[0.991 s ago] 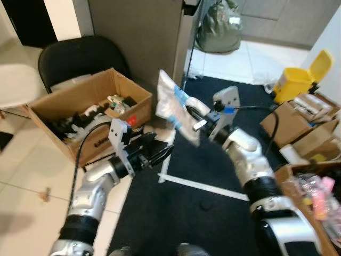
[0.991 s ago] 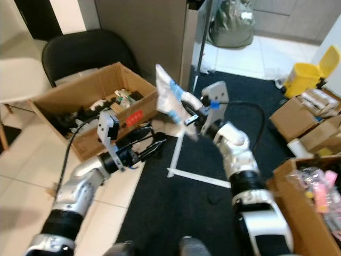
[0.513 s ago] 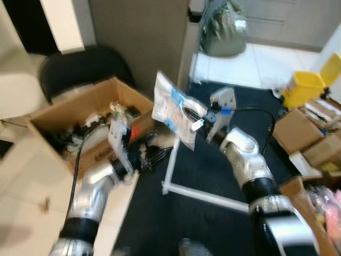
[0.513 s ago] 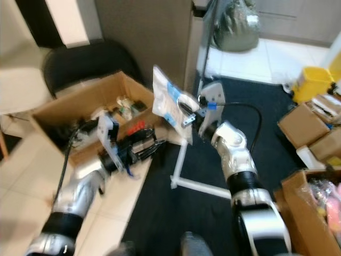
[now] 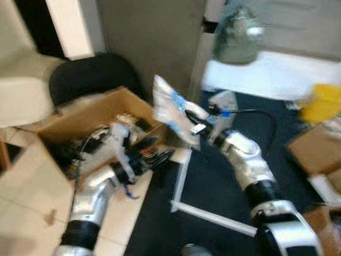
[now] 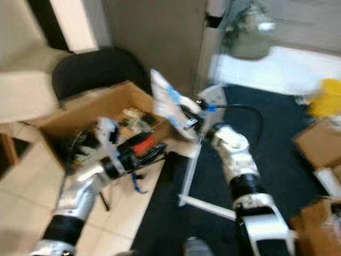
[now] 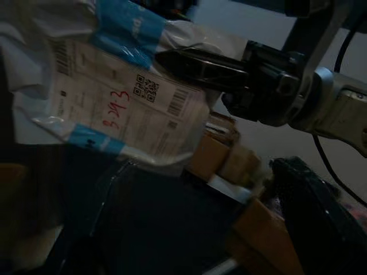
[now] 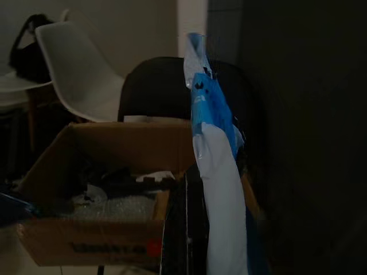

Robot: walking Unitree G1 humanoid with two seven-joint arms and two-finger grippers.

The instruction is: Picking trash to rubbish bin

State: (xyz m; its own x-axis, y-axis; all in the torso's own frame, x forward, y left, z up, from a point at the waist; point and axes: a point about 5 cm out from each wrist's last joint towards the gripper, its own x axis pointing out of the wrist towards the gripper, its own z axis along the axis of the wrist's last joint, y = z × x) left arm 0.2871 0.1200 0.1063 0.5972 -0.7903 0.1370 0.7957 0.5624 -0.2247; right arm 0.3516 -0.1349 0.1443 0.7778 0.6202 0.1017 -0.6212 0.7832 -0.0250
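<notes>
Far left, white chair (image 5: 24,85), then black chair (image 5: 90,74) behind open cardboard box (image 5: 80,120) of rubbish. Left gripper (image 5: 160,156) now right by the box's near corner, closer than a second ago, fingers apart and carrying nothing. Next over, plastic mailer bag (image 5: 170,114) pinched in the right gripper (image 5: 193,121), raised just above the box's right edge, nearer the opening than before. Probably close to the drop. Whole scene shifted and blurred since earlier: camera moving. Far right, yellow bin (image 5: 322,101), well apart.

Head cameras look down over both arms; wrist cameras close in on the mailer bag (image 7: 109,97).
</notes>
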